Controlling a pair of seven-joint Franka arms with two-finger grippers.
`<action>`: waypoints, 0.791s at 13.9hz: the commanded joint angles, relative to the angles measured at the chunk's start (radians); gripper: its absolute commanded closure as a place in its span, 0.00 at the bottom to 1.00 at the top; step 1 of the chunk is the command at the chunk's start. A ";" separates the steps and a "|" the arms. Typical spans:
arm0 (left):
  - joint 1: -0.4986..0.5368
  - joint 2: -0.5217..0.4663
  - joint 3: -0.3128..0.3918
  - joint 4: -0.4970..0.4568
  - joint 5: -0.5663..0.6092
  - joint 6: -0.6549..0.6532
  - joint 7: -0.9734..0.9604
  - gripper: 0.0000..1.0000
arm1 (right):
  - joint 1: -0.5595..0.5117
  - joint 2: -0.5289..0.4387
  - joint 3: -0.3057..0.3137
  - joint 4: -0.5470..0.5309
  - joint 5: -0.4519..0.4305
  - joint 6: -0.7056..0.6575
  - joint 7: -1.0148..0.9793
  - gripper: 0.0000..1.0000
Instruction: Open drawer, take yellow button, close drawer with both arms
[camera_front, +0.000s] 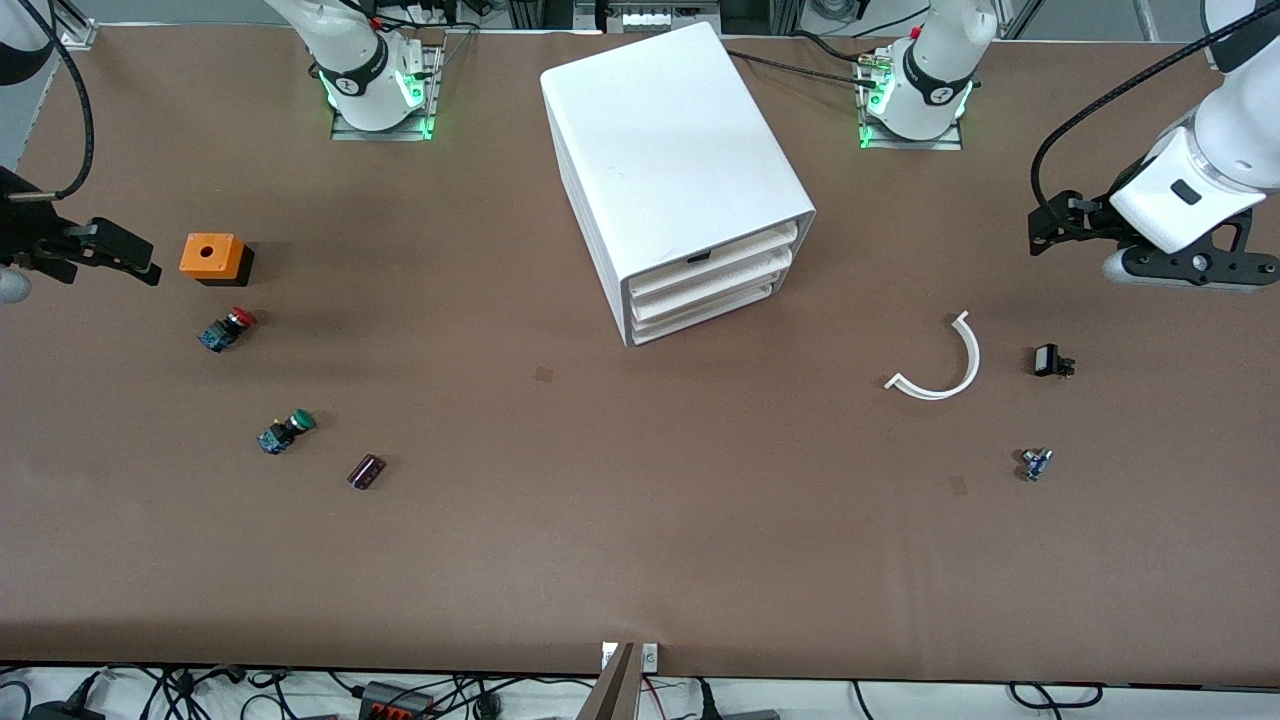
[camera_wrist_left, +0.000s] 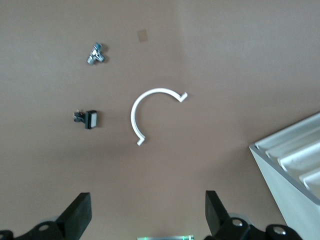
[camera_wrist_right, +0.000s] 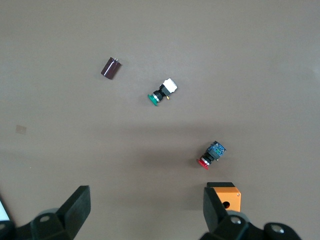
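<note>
A: How do the fingers stand?
B: The left gripper (camera_wrist_left: 145, 217) has its fingers wide apart, holding nothing, up over the table (camera_front: 640, 560) at the left arm's end. The right gripper (camera_wrist_right: 145, 217) is the same, spread and bare, over the right arm's end beside an orange box (camera_front: 212, 257).

A: And the drawer?
B: The top drawer (camera_front: 718, 253) sits closed in the white cabinet (camera_front: 670, 160) at mid-table. Its front faces the front camera, turned slightly toward the left arm's end; the cabinet's long axis runs back toward the bases.

A: The yellow button?
B: Not visible anywhere.

A: What lies around?
B: Toward the left arm's end: a white curved strip (camera_front: 945, 365), a small black-and-white part (camera_front: 1050, 361) and a small metal piece (camera_front: 1036, 464). Toward the right arm's end: a red-capped button (camera_front: 226, 329), a green-capped button (camera_front: 286, 431) and a dark cylinder (camera_front: 366, 471). All sit well apart from the drawer front.
</note>
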 joint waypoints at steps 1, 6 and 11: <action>0.002 0.065 -0.003 0.068 -0.084 -0.091 0.018 0.00 | -0.002 -0.002 0.006 0.010 -0.001 -0.014 -0.019 0.00; 0.010 0.109 -0.001 0.077 -0.291 -0.223 0.050 0.00 | 0.000 0.006 0.008 0.010 -0.001 -0.014 -0.018 0.00; 0.019 0.250 0.000 0.076 -0.555 -0.208 0.292 0.00 | -0.005 0.003 0.006 0.010 -0.001 -0.030 -0.016 0.00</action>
